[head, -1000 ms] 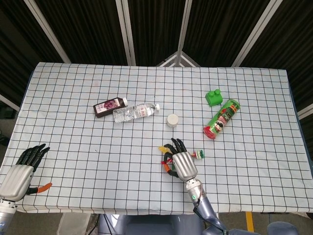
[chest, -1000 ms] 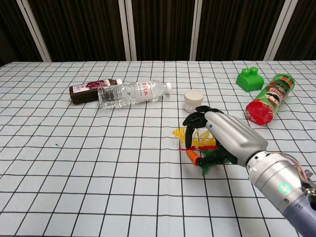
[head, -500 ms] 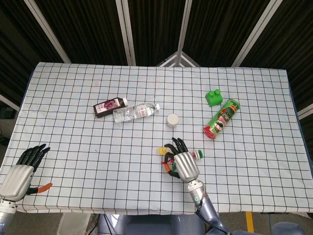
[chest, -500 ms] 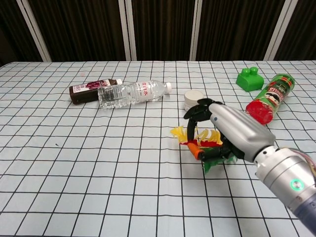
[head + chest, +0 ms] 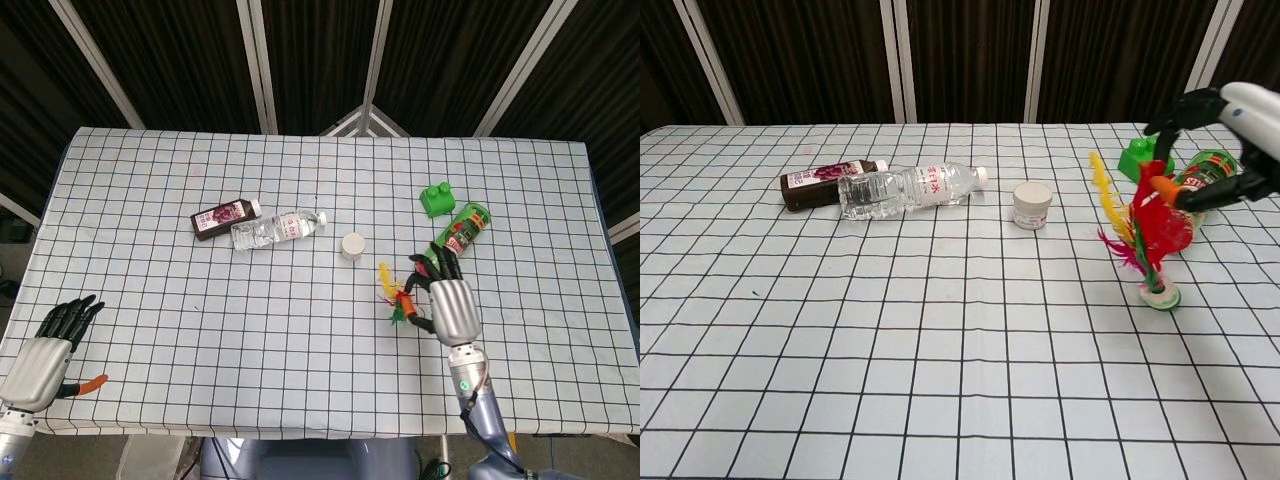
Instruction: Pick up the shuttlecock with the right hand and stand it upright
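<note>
The shuttlecock (image 5: 1145, 235) stands feathers-up, red, yellow and magenta, with its green-and-white base (image 5: 1159, 295) down at the tablecloth; I cannot tell whether the base touches. My right hand (image 5: 1230, 130) is above it at the right edge of the chest view, fingers and thumb closed around the feather tops. In the head view the right hand (image 5: 452, 308) sits right of the shuttlecock (image 5: 397, 295). My left hand (image 5: 42, 352) lies at the table's near left corner, fingers apart and holding nothing.
A green-and-red chips can (image 5: 1202, 178) and a green block (image 5: 1145, 158) lie just behind the right hand. A white jar (image 5: 1032, 205) stands at centre. A clear water bottle (image 5: 905, 188) and a purple juice bottle (image 5: 830, 182) lie at the back left.
My right hand has carried the shuttlecock up and to the right, turning it from lying under the palm to feathers-up with the base down. The left hand has not moved.
</note>
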Robot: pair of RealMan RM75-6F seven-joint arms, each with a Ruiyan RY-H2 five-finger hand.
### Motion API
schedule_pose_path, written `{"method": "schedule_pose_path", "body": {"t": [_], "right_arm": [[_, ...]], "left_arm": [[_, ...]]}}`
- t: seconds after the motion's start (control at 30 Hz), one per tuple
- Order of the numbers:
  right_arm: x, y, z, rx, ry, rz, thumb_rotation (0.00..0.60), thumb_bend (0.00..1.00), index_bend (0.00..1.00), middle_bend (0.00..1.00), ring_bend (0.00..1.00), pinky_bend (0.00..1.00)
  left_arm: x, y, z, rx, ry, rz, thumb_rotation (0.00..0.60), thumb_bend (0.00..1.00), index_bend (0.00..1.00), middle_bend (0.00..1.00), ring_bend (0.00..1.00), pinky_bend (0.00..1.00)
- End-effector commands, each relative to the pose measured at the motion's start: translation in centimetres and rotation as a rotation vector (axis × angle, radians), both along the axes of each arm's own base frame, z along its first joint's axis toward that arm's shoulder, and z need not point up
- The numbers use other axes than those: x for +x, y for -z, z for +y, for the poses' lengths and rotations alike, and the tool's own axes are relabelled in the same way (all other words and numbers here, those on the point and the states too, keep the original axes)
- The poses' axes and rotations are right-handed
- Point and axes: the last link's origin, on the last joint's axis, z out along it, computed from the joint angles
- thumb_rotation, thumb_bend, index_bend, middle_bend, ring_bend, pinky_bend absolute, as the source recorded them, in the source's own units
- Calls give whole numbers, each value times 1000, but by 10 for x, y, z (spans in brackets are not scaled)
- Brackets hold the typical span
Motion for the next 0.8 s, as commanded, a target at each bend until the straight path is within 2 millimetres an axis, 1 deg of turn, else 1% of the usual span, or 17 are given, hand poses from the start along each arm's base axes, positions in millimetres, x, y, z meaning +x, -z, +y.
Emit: {"method": "schedule_pose_path", "body": {"t": [0.03, 0.1, 0.2, 0.23, 0.3, 0.33, 0.4, 0.5, 0.57, 0.7, 0.8], "right_arm": [[-18, -17, 2, -23, 53, 4, 600, 517, 506, 255, 0, 0], [-26, -22, 4, -33, 69, 13, 600, 517, 441, 255, 0, 0], [-34, -29, 6, -45, 81, 33, 600, 518, 265, 228, 0, 0], [-36, -31, 7, -49, 83, 41, 600, 518, 183, 205, 0, 0], [-39, -35, 10, -55, 83, 56, 600, 518, 54, 154, 0, 0], [-40, -36, 12, -58, 84, 59, 600, 518, 18, 129, 0, 0], [-42, -41, 16, -65, 86, 60, 600, 517, 0, 104, 0, 0], [-45, -48, 24, -70, 87, 68, 600, 518, 0, 77, 0, 0], [-48, -54, 30, -75, 78, 85, 600, 516, 0, 39, 0, 0], [-63, -71, 51, -71, 61, 184, 600, 474, 0, 0, 0, 0], [-80, -91, 68, -100, 43, 314, 600, 430, 0, 0, 0, 0]], "left_arm": [[0, 0, 1, 5, 1, 2, 600, 0, 0, 0, 0, 0], [1, 0, 1, 7, 1, 2, 600, 0, 0, 0, 0, 0], [1, 0, 0, 8, 3, 3, 600, 0, 0, 0, 0, 0], [1, 0, 0, 8, 3, 3, 600, 0, 0, 0, 0, 0], [1, 0, 0, 8, 3, 3, 600, 0, 0, 0, 0, 0], [1, 0, 0, 8, 3, 3, 600, 0, 0, 0, 0, 0], [1, 0, 0, 8, 4, 2, 600, 0, 0, 0, 0, 0], [1, 0, 0, 6, 5, 0, 600, 0, 0, 0, 0, 0], [1, -1, 0, 8, 7, 0, 600, 0, 0, 0, 0, 0], [0, -2, 1, 16, 18, 7, 600, 0, 0, 0, 0, 0], [1, -4, 1, 37, 41, 31, 600, 0, 0, 0, 0, 0]]}}
